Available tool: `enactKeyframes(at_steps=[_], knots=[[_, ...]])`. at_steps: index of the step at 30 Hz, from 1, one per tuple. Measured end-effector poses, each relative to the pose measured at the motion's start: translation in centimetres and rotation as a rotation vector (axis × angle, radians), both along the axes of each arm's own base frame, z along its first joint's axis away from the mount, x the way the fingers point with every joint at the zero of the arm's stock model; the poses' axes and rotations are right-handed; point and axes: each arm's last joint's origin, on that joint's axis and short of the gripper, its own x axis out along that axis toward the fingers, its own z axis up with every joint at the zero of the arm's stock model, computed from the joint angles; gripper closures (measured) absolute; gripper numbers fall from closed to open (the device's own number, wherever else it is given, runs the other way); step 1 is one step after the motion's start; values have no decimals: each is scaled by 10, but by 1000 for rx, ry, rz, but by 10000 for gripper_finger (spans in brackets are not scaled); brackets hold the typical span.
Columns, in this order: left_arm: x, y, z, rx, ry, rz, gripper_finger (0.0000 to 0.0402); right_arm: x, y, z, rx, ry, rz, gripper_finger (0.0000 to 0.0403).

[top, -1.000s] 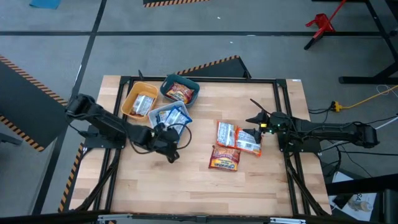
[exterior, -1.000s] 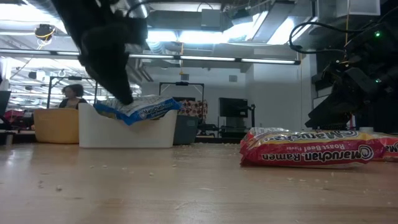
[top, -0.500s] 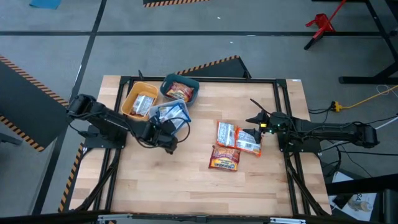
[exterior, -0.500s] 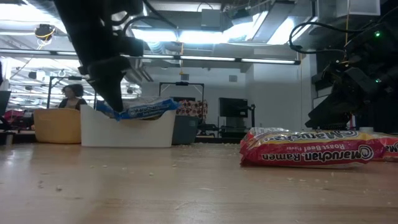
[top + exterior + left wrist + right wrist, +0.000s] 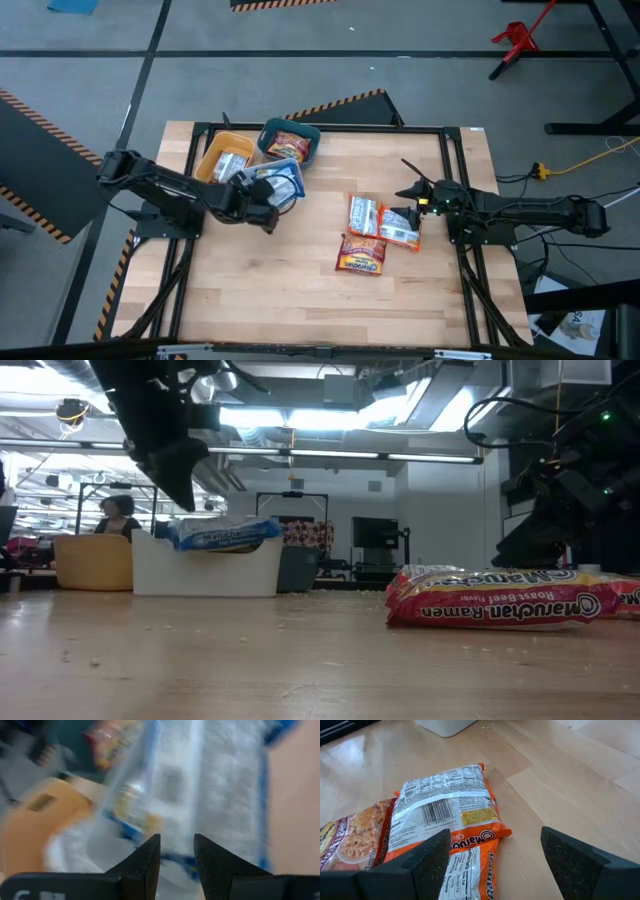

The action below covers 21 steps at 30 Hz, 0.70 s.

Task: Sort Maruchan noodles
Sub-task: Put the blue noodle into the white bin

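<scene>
Wooden counter (image 5: pixel 300 290) lies bare along its near half. White bin (image 5: pixel 262 185) at far left holds a blue-white packet (image 5: pixel 283 179); the left gripper (image 5: pixel 268 213), jaws narrowly parted, hangs beside it. Three packets (image 5: pixel 372 235) lie centre-right, before the wide-jawed right gripper (image 5: pixel 408 190).

Left gripper (image 5: pixel 268 207) hovers, fingers slightly parted; right gripper (image 5: pixel 412 191) rests wide open.

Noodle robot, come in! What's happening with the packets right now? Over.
Left gripper empty, slightly open, above white plastic bin. Blue-white crinkly noodle packet lying across bin rim. Right gripper open, idle by three flat packets on wooden table. Nothing blocking.
</scene>
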Motion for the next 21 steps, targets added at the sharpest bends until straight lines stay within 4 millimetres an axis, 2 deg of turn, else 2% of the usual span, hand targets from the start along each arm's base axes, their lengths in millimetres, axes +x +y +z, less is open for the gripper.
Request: enactKeyframes(at_steps=[4,8,13,14,17,21], knots=[[-4,8,7,56,-21,23,290,0,0,-1,2,6,0,107],[-3,7,17,-29,-92,-37,290,0,0,-1,4,13,0,107],[16,-24,42,-147,-371,-337,290,0,0,-2,5,20,0,107],[19,-31,42,-150,-378,-398,290,1,0,-2,5,19,-1,107],[28,-44,33,-183,-369,-473,290,1,0,-2,3,20,-3,107],[38,-49,2,-213,-250,-410,290,1,0,-2,4,20,-1,107]])
